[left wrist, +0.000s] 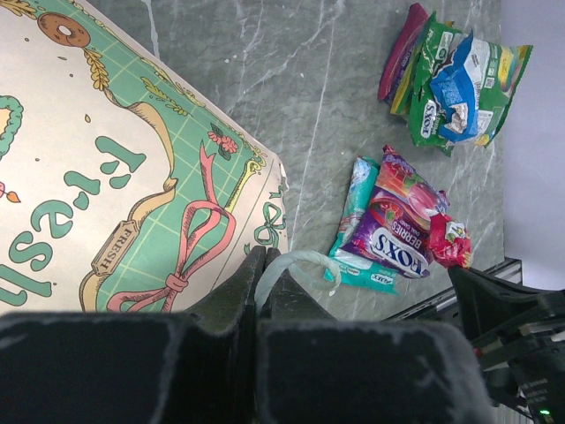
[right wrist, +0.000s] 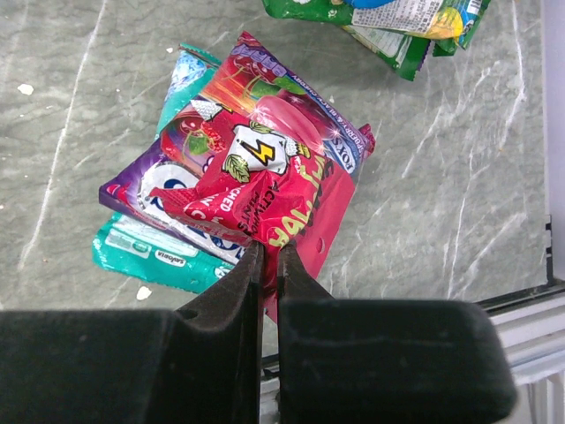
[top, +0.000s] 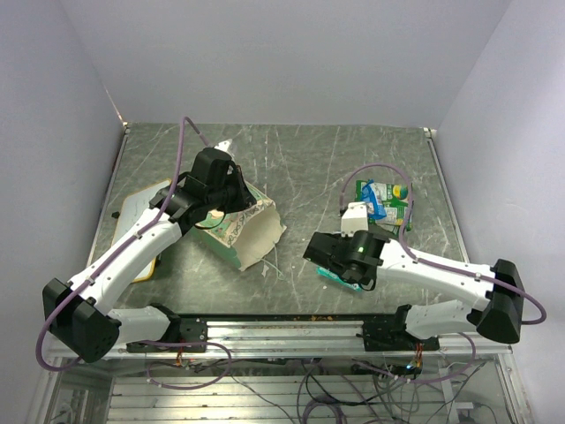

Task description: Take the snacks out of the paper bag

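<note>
The green paper bag [top: 231, 231] lies on its side, its cream mouth facing right; its printed side fills the left part of the left wrist view [left wrist: 115, 168]. My left gripper [top: 231, 196] is shut on the bag's white string handle [left wrist: 296, 261]. My right gripper [right wrist: 269, 252] is shut on the edge of a red foil packet [right wrist: 282, 190] that hangs in the air over a magenta-purple packet [right wrist: 146, 190] and a teal one [right wrist: 150, 252] on the table. In the top view this gripper [top: 340, 269] hides them, except part of the teal one. Green-and-white packets [top: 384, 199] lie behind it.
A yellow-framed whiteboard [top: 132, 208] lies left of the bag under the left arm. The table's front rail [top: 291, 322] runs just near the right gripper. The green packets also show in the left wrist view [left wrist: 459, 75] and the right wrist view [right wrist: 388, 22].
</note>
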Available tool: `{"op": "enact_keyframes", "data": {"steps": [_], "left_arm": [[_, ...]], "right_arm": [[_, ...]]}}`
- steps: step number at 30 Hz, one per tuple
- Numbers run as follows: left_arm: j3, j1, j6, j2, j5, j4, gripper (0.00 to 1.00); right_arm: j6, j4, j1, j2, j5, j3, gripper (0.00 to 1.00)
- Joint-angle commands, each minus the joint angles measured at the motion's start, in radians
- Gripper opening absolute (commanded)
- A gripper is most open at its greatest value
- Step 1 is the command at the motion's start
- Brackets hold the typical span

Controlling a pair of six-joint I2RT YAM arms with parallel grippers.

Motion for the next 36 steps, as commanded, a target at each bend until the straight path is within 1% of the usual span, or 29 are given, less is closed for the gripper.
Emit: {"op": "enact_keyframes", "data": {"steps": [1,8,16,18,19,20,21,22,26,28,29,30,31,34,36], "left_arm": [[0.014,0.009,0.008,-0.004,0.019,0.018,0.07],[0.018,0.008,0.013,-0.016,0.028,0.010,0.07],[0.033,0.009,0.031,-0.015,0.035,0.004,0.07],[0.040,0.009,0.036,-0.011,0.038,0.004,0.07],[0.042,0.009,0.038,-0.008,0.040,0.005,0.07],[0.044,0.010,0.039,-0.006,0.042,0.005,0.07],[0.046,0.009,0.040,-0.005,0.046,0.007,0.07],[0.049,0.009,0.040,-0.003,0.049,0.007,0.07],[0.069,0.011,0.042,-0.003,0.062,0.001,0.07],[0.082,0.013,0.041,-0.004,0.069,-0.003,0.07],[0.087,0.013,0.040,-0.005,0.074,-0.005,0.07],[0.093,0.012,0.039,-0.005,0.077,-0.007,0.07],[0.098,0.012,0.038,-0.004,0.083,-0.008,0.07],[0.122,0.015,0.026,0.002,0.103,-0.016,0.07],[0.144,0.017,0.014,0.011,0.119,-0.015,0.07]], "right_arm": [[0.012,0.028,-0.001,0.042,0.038,0.003,0.00],[-0.014,0.082,-0.002,0.083,0.029,-0.029,0.00],[0.016,0.081,0.000,0.087,-0.043,-0.034,0.17],[0.014,0.074,-0.001,0.076,-0.051,-0.034,0.26],[0.014,0.069,0.000,0.071,-0.054,-0.034,0.32],[0.011,0.067,0.000,0.063,-0.055,-0.033,0.42],[-0.014,0.076,0.000,0.054,-0.062,-0.032,0.48],[-0.038,0.083,-0.001,0.044,-0.068,-0.021,0.52],[-0.080,0.071,0.000,-0.012,-0.051,0.067,0.60],[-0.117,0.113,-0.001,-0.055,-0.025,0.096,0.69],[-0.156,0.154,-0.001,-0.078,-0.013,0.102,0.78],[-0.197,0.201,-0.001,-0.101,-0.001,0.105,0.94],[-0.229,0.245,-0.002,-0.119,0.009,0.110,1.00],[-0.302,0.377,-0.002,-0.172,0.042,0.126,1.00],[-0.397,0.517,-0.001,-0.213,0.041,0.117,1.00]]}}
